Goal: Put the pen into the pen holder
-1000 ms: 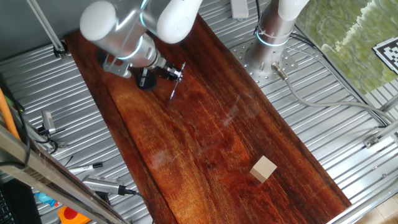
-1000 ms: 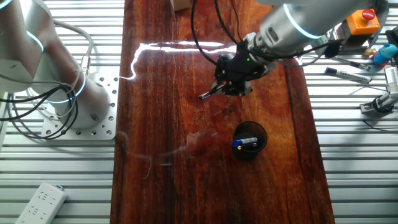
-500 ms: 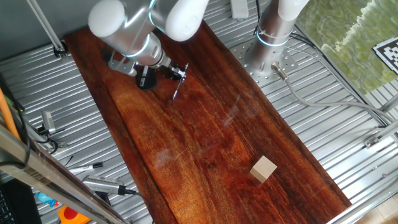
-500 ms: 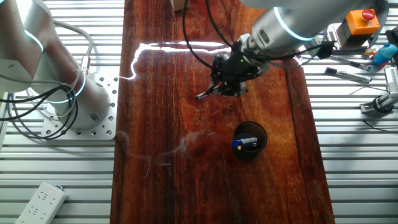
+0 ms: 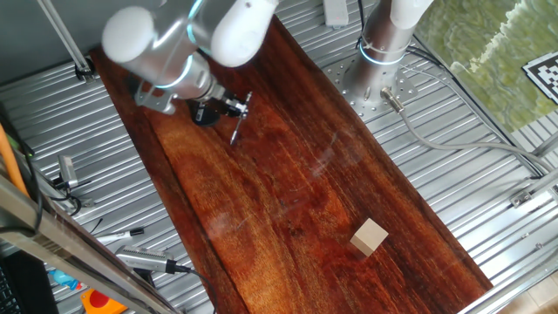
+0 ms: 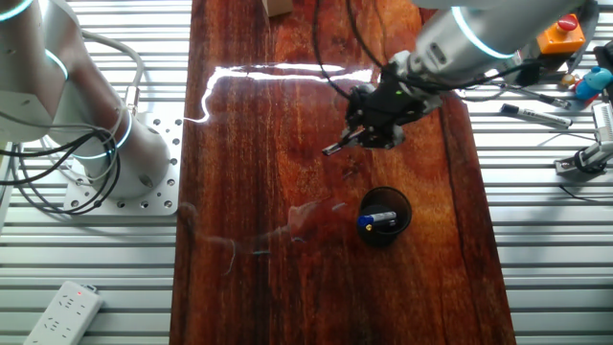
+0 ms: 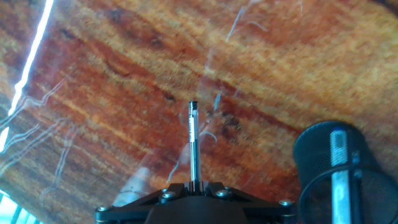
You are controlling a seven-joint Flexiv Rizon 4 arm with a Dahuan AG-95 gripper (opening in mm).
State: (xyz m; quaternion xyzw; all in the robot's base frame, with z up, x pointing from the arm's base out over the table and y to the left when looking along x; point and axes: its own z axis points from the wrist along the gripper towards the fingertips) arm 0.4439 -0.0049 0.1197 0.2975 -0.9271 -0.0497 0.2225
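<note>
My gripper (image 6: 369, 135) is shut on the slim dark pen (image 6: 337, 146), which sticks out from the jaws with its silvery end forward, held above the wooden table. In the hand view the pen (image 7: 193, 146) points straight away from the gripper (image 7: 194, 185). The black round pen holder (image 6: 384, 217) stands just below the gripper with a blue pen (image 6: 377, 220) lying in it; in the hand view the holder (image 7: 339, 171) is at the lower right. In one fixed view the gripper (image 5: 234, 106) and pen (image 5: 235, 129) are beside the holder (image 5: 204, 112), partly hidden by the arm.
A tan wooden cube (image 5: 370, 236) sits far down the wooden board (image 5: 288, 201). Markers (image 6: 532, 113) and tools lie on the metal bench right of the board. The robot base (image 5: 375, 70) stands at the board's far side.
The gripper with the pen has shifted across the board toward the holder, after first drifting slightly away from it. The pen stays gripped.
</note>
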